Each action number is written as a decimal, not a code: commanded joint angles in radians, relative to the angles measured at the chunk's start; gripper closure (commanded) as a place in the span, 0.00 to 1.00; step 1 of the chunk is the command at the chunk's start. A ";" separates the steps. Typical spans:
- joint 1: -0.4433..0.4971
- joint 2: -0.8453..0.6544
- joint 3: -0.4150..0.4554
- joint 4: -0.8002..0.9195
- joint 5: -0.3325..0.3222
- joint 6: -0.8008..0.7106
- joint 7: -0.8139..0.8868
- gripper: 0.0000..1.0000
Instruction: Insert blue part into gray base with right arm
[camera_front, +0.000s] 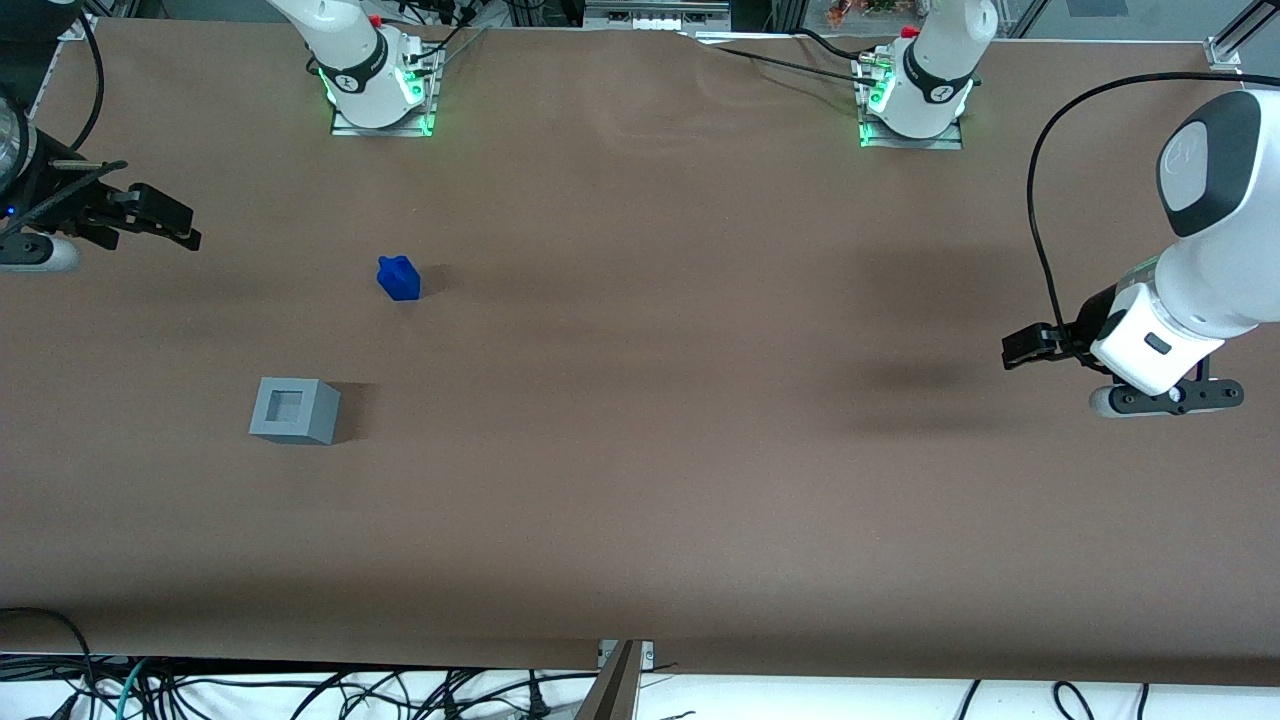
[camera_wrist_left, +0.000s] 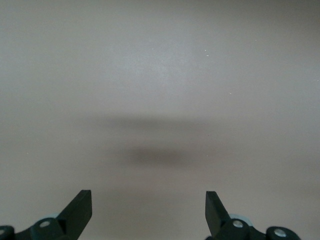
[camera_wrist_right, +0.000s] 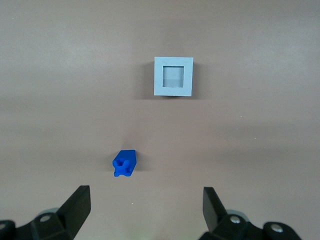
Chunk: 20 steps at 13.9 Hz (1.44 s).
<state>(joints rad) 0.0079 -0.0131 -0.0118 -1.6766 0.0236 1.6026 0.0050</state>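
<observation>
Cables trail along the worktop's (camera_front: 640, 480) near edge; its brown covering is plain. On it sit 1 gray base (camera_front: 293, 410) and 1 blue part (camera_front: 399, 278), well apart, the part at 1 o'clock from the base and farther from the front camera. At the working arm's end, the pincer (camera_wrist_right: 146, 206) hangs spread, holding nothing.

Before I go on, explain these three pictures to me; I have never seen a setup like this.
Two white robot arms stand at a brown table. One picture looks at them from the front; the other two come from cameras on their wrists, looking down past the black fingers. Only the right arm works. Its gripper is open, holds nothing, and hovers at the working arm's end of the table. On the table stand a blue part and a gray base with a square recess on top, apart from each other, the base nearer the front camera. The right wrist view shows both.
</observation>
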 joint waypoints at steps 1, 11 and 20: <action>0.009 0.007 -0.010 0.021 0.012 0.000 0.007 0.01; 0.012 0.007 -0.005 0.026 0.009 -0.009 0.006 0.01; 0.012 0.007 -0.005 0.026 0.009 -0.015 0.006 0.01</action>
<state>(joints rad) 0.0149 -0.0113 -0.0124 -1.6710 0.0236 1.6068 0.0052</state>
